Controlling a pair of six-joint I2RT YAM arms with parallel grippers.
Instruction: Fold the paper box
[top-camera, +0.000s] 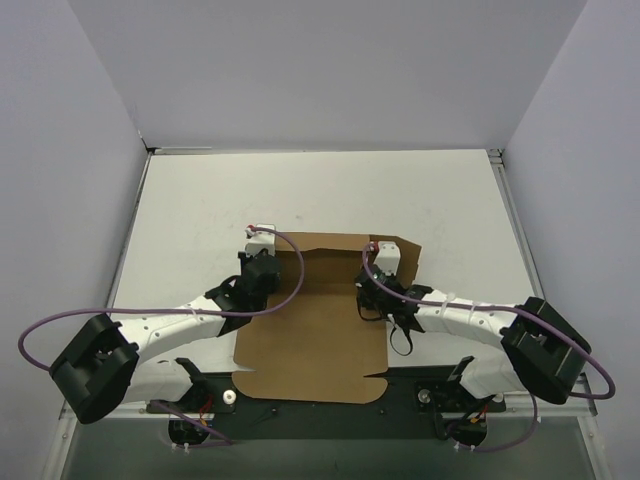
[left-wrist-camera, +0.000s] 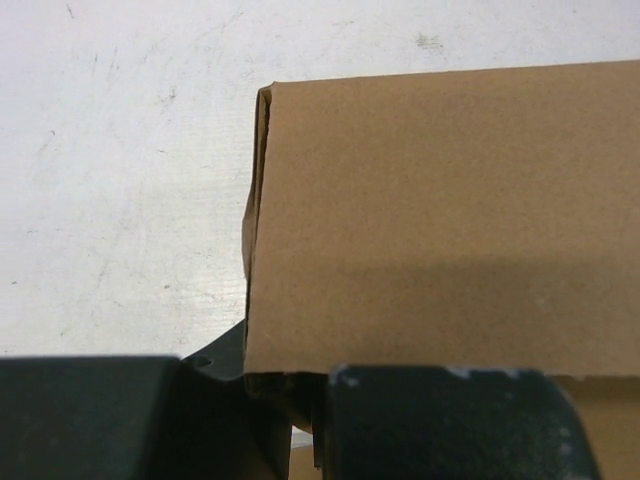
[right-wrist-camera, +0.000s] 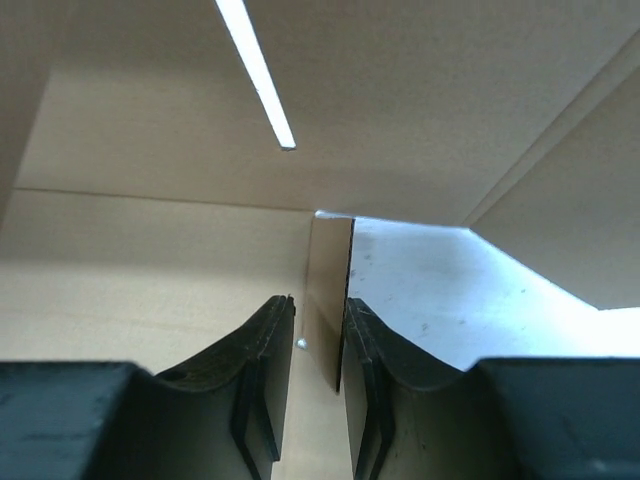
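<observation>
Plainly, the paper box (top-camera: 315, 330) is lying at the table's (top-camera: 200, 200) six o'clock, just ahead of the arm bases, with its broad panel flat and its far end starting to rise.

At the box's ten o'clock, the left gripper (top-camera: 260, 264) is biting the doubled-over side wall (left-wrist-camera: 440, 220). In the left wrist view the wall's lower corner is running down between the two dark fingers, which are sitting close together on it. That grip is probably pinning the folded layers so they are not springing open while the other side is being worked.

At the box's two o'clock, the right gripper (top-camera: 379, 276) is straddling a thin upright flap (right-wrist-camera: 328, 300). Its jaws are standing narrow, one pad lying against the card and the other showing a sliver of gap, so I cannot tell whether it is truly pinching. It is likely lining the flap up to swing it inward.

As a container, the box is holding nothing. Only bare brown card and one pale slit (right-wrist-camera: 255, 70) are showing inside.
</observation>
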